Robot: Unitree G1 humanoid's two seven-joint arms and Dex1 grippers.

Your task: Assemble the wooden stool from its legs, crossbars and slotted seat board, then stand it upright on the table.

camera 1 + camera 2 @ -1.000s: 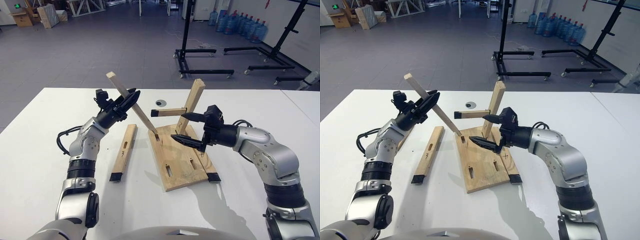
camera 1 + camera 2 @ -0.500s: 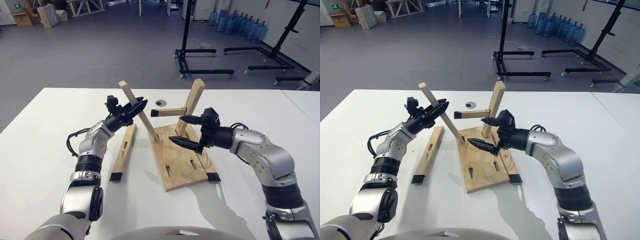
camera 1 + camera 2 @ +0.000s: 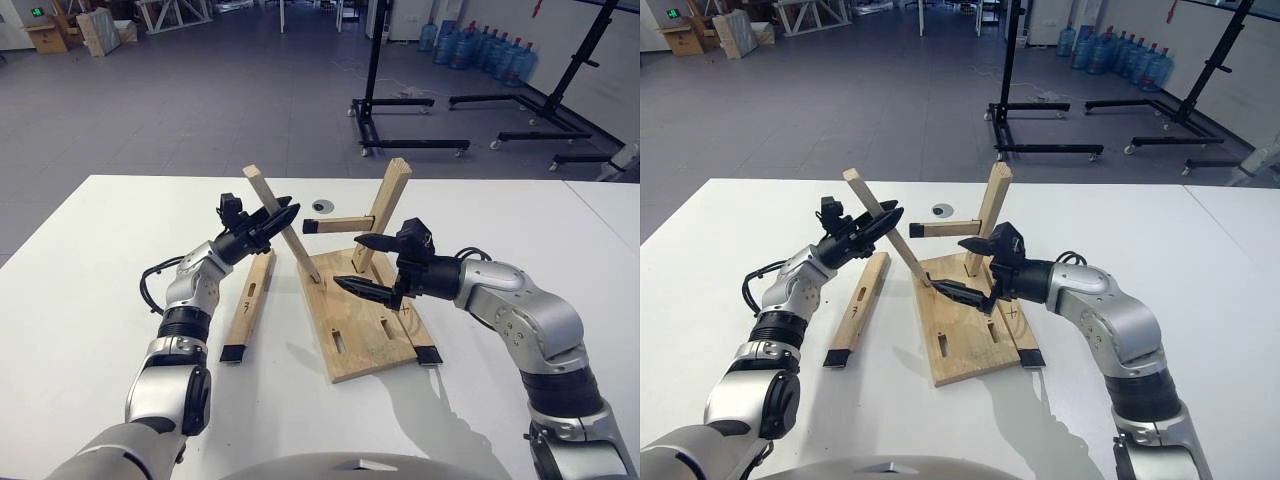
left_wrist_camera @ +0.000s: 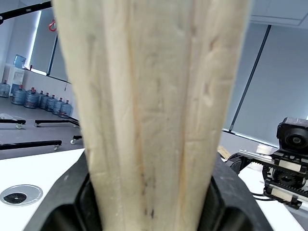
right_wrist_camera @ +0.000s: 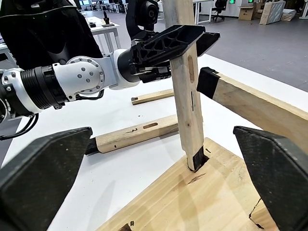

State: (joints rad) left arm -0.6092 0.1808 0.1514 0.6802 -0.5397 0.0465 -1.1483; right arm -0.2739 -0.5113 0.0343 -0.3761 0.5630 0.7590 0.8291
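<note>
Clamps left tool (image 3: 268, 221) on slanted leg (image 3: 300, 254), foot planted in seat board (image 3: 365, 345) slot below. Holds right tool (image 3: 348, 261) wide open, empty, over seat board. Has tipped leg steeper, brought tools closer together.

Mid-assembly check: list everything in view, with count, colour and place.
Seat board: one, pale wood, flat at table centre.
Held leg: one, pale wood, leaning, foot in the board's far-left slot.
Far leg: one, pale wood, tilted at board's far edge.
Cross piece: one, pale wood, black end, jutting left from far leg.
Loose leg: one, pale wood, black foot, left of the board.
Edge piece: one, pale wood, black end, along board's right edge.
Table: one, white.
Grommet: one, grey, in the table beyond the board.
Wheeled frames: several, black, floor behind.
Water bottles: several, blue, far right.
Left claw: one, black, shut on the held leg.
Right claw: one, black, open over the board.
</note>
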